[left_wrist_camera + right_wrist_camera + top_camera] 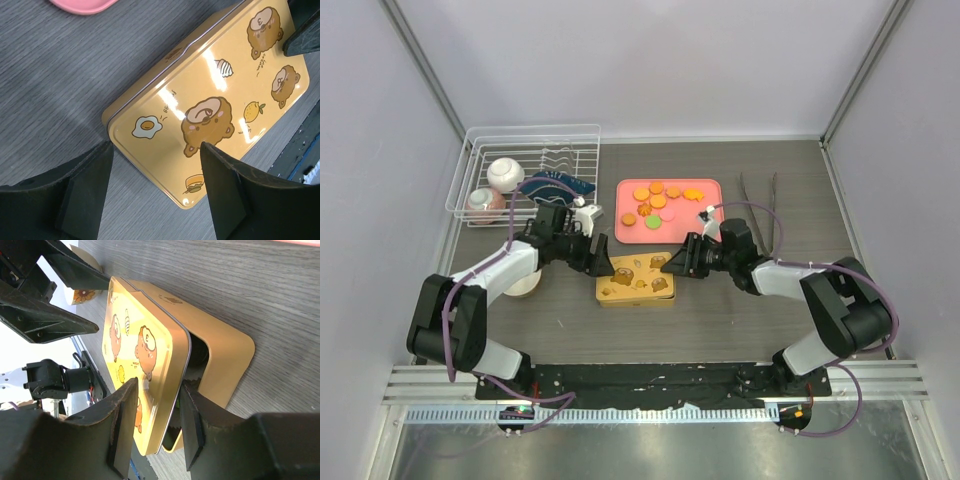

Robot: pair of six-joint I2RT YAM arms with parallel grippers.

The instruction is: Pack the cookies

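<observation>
The cookies [660,198], mostly orange with one green and one pale pink, lie on a pink tray [705,235] behind the gold tin [635,283]. My right gripper [672,265] is at the tin's right end. In the right wrist view it [159,384] is shut on the bear-printed lid [145,345], one finger on top and one under its edge. The lid is lifted off the tin's base [220,355] only at its right end. My left gripper [603,262] is open over the tin's left end. In the left wrist view it [155,146] straddles the tin's [210,100] corner without touching it.
A white wire rack [530,170] with two bowls stands at the back left, a dark blue object [560,185] in it. Metal tongs [760,205] lie at the right. A pale cup [525,285] stands by the left arm. The pink tray's edge [82,5] shows in the left wrist view.
</observation>
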